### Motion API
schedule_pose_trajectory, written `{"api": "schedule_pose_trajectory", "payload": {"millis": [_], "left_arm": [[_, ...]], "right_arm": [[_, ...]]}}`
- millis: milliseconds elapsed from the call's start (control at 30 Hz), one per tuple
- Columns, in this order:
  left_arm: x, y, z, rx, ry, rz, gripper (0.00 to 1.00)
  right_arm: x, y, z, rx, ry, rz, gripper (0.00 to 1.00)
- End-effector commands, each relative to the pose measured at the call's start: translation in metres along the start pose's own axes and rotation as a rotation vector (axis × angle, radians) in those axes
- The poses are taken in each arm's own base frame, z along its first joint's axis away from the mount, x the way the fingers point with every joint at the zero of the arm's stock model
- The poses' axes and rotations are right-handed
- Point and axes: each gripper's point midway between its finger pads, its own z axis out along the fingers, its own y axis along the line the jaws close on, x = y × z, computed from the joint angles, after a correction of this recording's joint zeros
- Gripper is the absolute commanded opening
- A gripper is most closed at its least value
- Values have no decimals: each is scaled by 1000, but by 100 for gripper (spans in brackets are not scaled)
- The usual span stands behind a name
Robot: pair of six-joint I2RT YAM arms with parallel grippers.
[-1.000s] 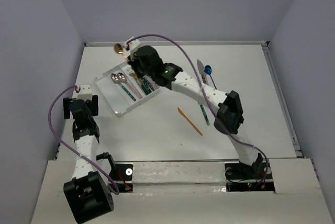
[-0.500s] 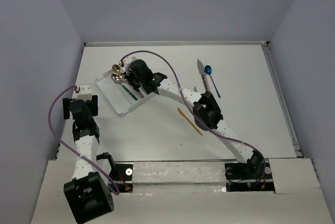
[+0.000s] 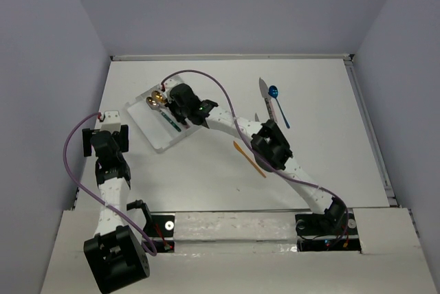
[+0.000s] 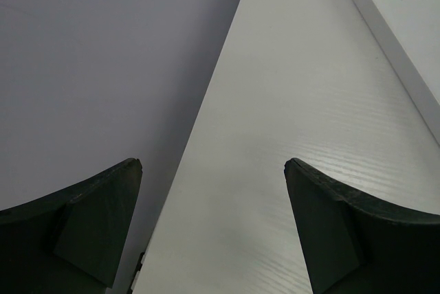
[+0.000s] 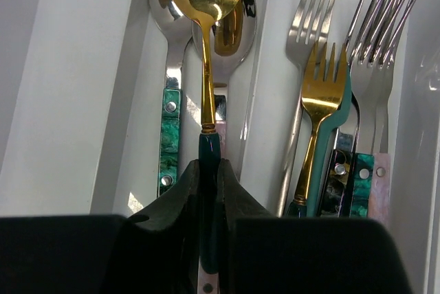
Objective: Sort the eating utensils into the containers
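Observation:
My right gripper (image 3: 180, 100) is shut on the dark handle of a gold spoon (image 5: 205, 5) and holds it over the middle compartment of the clear tray (image 3: 152, 137). Two silver spoons (image 5: 170, 67) lie under it there. Several forks (image 5: 323, 88), silver and gold, lie in the compartment to the right. The gold bowl (image 3: 157, 96) also shows in the top view. On the table lie an orange knife (image 3: 249, 159), a silver knife (image 3: 265, 91) and a blue spoon (image 3: 276, 102). My left gripper (image 4: 213, 170) is open and empty by the left wall.
The tray's corner (image 4: 385, 12) shows at the upper right of the left wrist view. The left wall (image 4: 103, 67) stands right beside my left gripper. My right arm (image 3: 275, 150) stretches across the middle of the table.
My right gripper has carried the gold spoon from beyond the tray's far end down over its middle compartment. The left arm has not moved.

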Motion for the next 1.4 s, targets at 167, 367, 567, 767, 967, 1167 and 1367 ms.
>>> {"api": "schedule_pose_trajectory", "payload": {"millis": [167,367,567,767,967,1167,1367], "left_arm": [[-7,6,0,-30,-41,-4,99],[-6,6,0,-32,-37,-2,99],[-5,7,0,-35,-36,1,99],[-7,5,0,-24,-42,0,99],[-7,3,1,-13,-44,0,99],[-6,3,0,-13,-40,1,99],[-6,3,1,-12,-37,2,99]], "right_arm": [[-17,10,-11,-20,-44,63,38],[-53,10,-43,-36,-85,83,54],[-81,-42,-118,139,-103,47,55],[-30,-213,-218,346,-10,300,63],[88,-321,-257,525,236,532,71],[144,-361,-242,607,372,522,71],[175,-354,-221,543,460,507,66]]}}
